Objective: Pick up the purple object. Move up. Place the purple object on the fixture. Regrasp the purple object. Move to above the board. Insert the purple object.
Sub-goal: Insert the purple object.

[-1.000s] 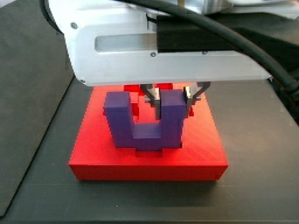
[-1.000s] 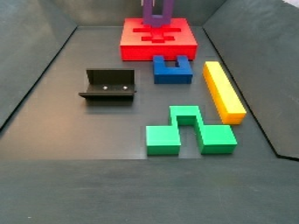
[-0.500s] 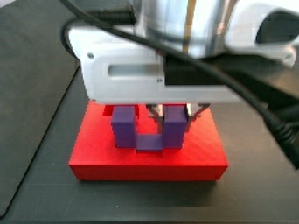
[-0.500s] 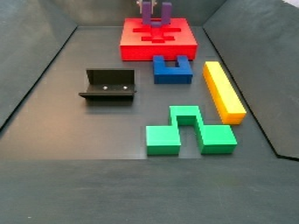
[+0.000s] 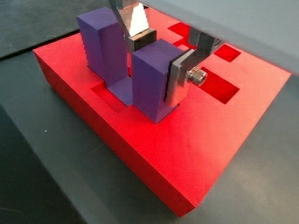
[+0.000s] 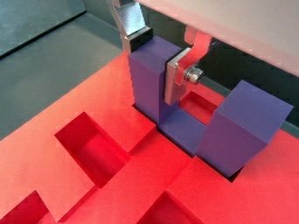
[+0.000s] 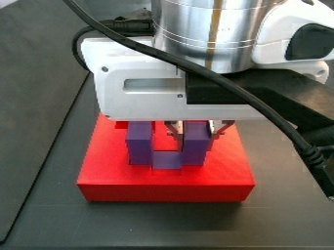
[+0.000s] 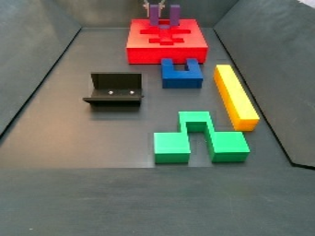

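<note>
The purple object [image 5: 107, 48] stands prongs up in a recessed cutout of the red board [image 5: 163, 149]. In both wrist views my gripper [image 5: 162, 59] is shut on one prong, with a silver finger plate on each side of it. The other prong [image 6: 246, 122] stands free beside it. In a side view the gripper [image 7: 192, 130] reaches down from the white hand onto the purple object [image 7: 141, 142], whose base sits sunk in the board [image 7: 163, 183]. The black fixture [image 8: 114, 89] stands empty on the floor, nearer than the board [image 8: 167, 41].
A blue block [image 8: 182, 72] lies just in front of the board. A yellow bar [image 8: 235, 94] lies to its right. A green notched block [image 8: 200, 136] lies nearer the front. Dark sloped walls ring the floor.
The gripper has come down with the purple object. The object now sits lower, with its base down in the board's cutout.
</note>
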